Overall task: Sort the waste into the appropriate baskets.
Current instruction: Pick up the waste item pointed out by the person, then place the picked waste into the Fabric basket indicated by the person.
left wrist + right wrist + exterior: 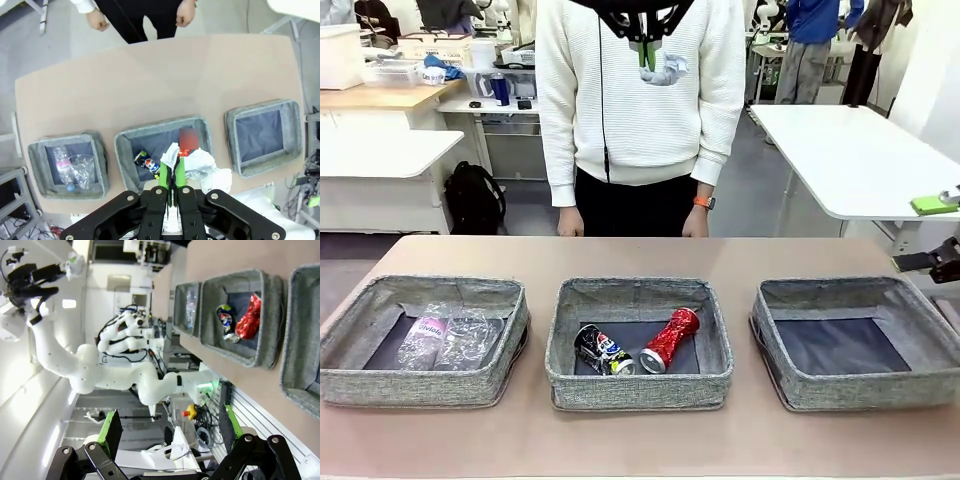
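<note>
Across the table (640, 255), three baskets (638, 345); two cans (668, 340) in the middle one.

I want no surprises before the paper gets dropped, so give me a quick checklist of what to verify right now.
1. Left pincer shut on the paper wad: ok.
2. Wad held high above the baskets: ok.
3. Right basket free to receive it: ok.
4. Wad lined up over the right basket: not ok, it hangs over the middle basket.
5. Person's hands back from the baskets: ok.
6. Right pincer open and off to the side: ok.
</note>
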Action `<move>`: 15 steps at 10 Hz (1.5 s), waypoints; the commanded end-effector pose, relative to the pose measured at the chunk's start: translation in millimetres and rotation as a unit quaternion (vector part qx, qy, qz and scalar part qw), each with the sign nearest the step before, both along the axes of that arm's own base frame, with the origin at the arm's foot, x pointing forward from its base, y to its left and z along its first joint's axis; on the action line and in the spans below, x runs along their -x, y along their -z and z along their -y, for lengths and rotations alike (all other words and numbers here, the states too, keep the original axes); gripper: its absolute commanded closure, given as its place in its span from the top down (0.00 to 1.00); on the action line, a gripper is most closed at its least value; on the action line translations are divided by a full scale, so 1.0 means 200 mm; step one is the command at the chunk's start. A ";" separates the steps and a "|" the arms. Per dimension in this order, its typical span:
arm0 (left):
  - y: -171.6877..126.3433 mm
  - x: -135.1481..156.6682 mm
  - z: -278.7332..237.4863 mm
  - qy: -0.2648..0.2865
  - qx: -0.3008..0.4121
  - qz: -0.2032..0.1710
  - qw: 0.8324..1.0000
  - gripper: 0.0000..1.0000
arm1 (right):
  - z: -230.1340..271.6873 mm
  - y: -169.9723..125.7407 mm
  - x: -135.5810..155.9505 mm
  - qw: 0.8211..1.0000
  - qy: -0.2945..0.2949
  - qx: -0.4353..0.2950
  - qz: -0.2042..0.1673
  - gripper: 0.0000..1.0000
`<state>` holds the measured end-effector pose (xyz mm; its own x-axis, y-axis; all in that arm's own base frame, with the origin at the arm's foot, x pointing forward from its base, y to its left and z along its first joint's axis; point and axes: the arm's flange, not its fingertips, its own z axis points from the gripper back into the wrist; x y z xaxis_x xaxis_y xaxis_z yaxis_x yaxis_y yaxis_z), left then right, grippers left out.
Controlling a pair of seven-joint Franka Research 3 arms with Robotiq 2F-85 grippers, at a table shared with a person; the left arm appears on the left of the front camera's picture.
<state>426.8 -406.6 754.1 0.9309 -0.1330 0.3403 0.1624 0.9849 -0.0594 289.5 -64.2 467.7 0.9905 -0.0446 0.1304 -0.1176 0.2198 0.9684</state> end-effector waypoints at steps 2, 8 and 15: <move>0.00 0.01 -0.01 0.004 0.001 -0.001 1.000 0.04 | 0.00 0.00 -0.01 1.000 0.003 -0.003 0.004 1.00; 0.00 0.01 -0.01 0.004 0.001 -0.001 1.000 0.04 | 0.00 0.00 -0.01 1.000 0.003 -0.003 0.004 1.00; 0.00 0.01 -0.01 0.004 0.001 -0.001 1.000 0.04 | 0.00 0.00 -0.01 1.000 0.003 -0.003 0.004 1.00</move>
